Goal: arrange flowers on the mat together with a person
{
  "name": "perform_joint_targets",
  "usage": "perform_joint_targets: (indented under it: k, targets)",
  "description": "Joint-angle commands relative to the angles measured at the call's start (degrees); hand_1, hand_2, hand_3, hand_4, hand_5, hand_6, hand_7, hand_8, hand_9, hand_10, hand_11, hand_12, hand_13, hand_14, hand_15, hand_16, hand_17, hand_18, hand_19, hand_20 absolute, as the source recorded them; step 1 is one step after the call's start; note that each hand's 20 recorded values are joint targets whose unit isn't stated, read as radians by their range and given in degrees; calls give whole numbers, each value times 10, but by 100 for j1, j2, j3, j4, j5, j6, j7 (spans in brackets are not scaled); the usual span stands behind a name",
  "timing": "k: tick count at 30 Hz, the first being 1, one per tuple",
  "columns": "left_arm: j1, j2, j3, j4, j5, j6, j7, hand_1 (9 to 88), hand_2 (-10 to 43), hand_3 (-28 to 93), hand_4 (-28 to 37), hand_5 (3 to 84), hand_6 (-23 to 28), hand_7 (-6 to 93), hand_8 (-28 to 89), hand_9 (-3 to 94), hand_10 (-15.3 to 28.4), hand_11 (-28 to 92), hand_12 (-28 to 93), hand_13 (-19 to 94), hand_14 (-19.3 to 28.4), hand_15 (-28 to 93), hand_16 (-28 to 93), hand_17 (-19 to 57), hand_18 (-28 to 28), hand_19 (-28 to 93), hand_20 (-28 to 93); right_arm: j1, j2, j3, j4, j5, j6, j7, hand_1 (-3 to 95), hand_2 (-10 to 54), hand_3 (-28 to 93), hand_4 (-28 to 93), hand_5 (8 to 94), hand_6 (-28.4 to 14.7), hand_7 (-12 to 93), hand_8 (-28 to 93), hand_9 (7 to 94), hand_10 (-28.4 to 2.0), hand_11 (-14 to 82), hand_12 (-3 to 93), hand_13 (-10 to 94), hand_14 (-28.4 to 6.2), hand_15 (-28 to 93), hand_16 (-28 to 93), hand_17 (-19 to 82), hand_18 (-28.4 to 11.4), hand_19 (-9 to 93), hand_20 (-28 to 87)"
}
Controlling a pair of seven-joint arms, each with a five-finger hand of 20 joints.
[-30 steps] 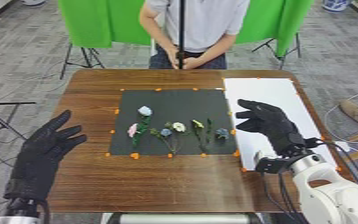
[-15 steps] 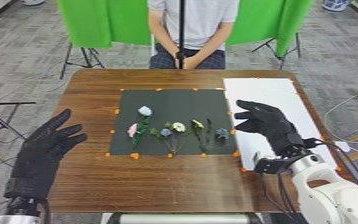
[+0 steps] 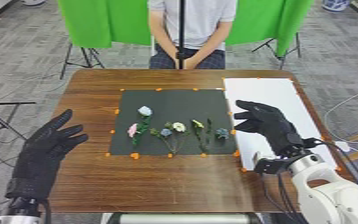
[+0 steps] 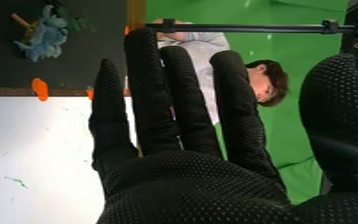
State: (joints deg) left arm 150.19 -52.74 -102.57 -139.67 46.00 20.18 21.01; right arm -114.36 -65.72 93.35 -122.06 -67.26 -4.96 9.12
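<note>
Black mat bears its flowers, unmoved.

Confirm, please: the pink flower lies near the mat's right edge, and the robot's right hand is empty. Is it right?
Wrong side: the head view shows the pink flower near the left edge of the mat. The right hand is indeed empty.

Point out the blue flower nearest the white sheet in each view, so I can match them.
Head view: the blue flower lies at the dark mat's right edge.
Right wrist view: the blue flower lies on the mat, across the orange tape from the white sheet.
Shared landmark: the white sheet bordering the mat.
</note>
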Motion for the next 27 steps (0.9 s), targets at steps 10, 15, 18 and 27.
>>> perform_joint_targets:
  k: [10,15,18,27]
  targets:
    - [61,-74,-38,-54,53,23,-142,207,47,776,-283,333,62,153,-110,346,199,253,109,255,278,529,-99,-80,248,519,96,-89,-95,1,-45,-12,-30,16,250,32,762,-265,499,-11,133,-113,507,-178,162,153,436,-176,518,108,99,-236,567,158]
    - [29,-74,-25,-45,50,31,-142,207,46,777,-283,333,62,152,-108,347,200,253,110,255,278,528,-98,-79,249,520,95,-67,-80,-16,-32,-7,12,24,250,32,761,-265,499,-11,134,-113,507,-178,162,153,436,-177,519,108,98,-236,567,158]
    - [22,-75,-22,-42,59,14,-154,207,46,777,-283,333,63,151,-108,348,200,252,110,255,279,528,-98,-79,250,522,96,-96,-85,4,-45,-20,1,16,250,33,761,-265,499,-11,134,-113,507,-178,162,153,436,-178,519,107,98,-236,567,159]
    - [20,-95,-41,-46,73,-19,-202,208,47,777,-283,334,63,152,-107,349,201,253,111,255,279,530,-98,-80,251,521,93,-96,-71,-21,-52,-11,15,18,250,33,761,-265,499,-10,135,-114,508,-179,163,154,436,-177,519,107,98,-234,566,159]
